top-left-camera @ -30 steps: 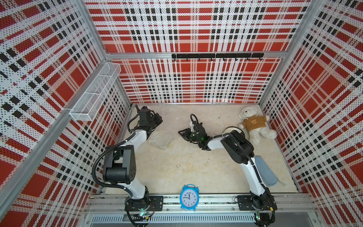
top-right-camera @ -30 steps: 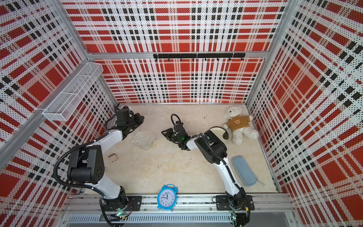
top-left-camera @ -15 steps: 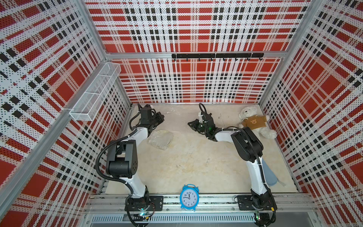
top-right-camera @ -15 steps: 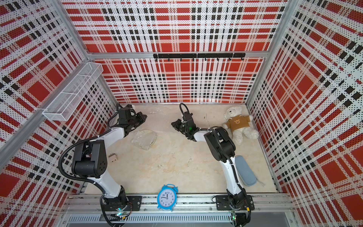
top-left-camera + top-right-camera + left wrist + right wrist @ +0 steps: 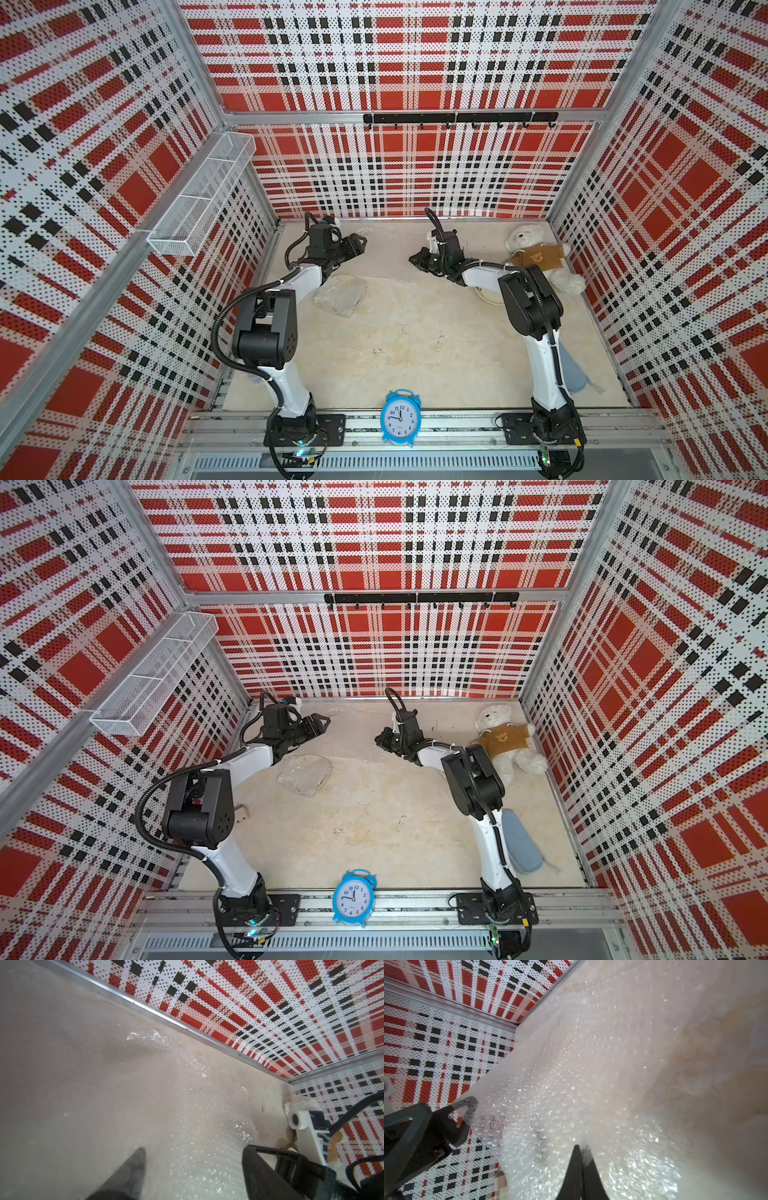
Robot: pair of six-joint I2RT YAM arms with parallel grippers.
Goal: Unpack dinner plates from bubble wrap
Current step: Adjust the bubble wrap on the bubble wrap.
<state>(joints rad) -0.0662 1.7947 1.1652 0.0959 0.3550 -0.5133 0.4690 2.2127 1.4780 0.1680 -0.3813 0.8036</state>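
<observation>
A second ago my left gripper (image 5: 361,244) was pinched shut and sat closer to the wrapped bundle (image 5: 340,295). Now it is farther back, near the back wall. Its two fingers stand wide apart and hold nothing. The bundle has stayed in its spot. My right gripper (image 5: 414,261) was out over the middle of the table, and it has gone toward the back wall too. It is squeezed tight, with a bit of the bubble wrap sheet (image 5: 386,255) caught between its fingertips.

The bundle lies on the table beside my left arm. It is in front of the left gripper and well apart from the right one. I cannot make out a plate through its wrap. The sheet fills the gap between the two grippers. Its left edge is right at the open fingers of the left gripper. In the left wrist view the wrap lies under and between those fingers, but I cannot tell if it touches them. Its right edge is in the right gripper's pinch.

The bundle is a roundish lump lying flat. The sheet's long side runs from one gripper across to the other, along the back wall.
</observation>
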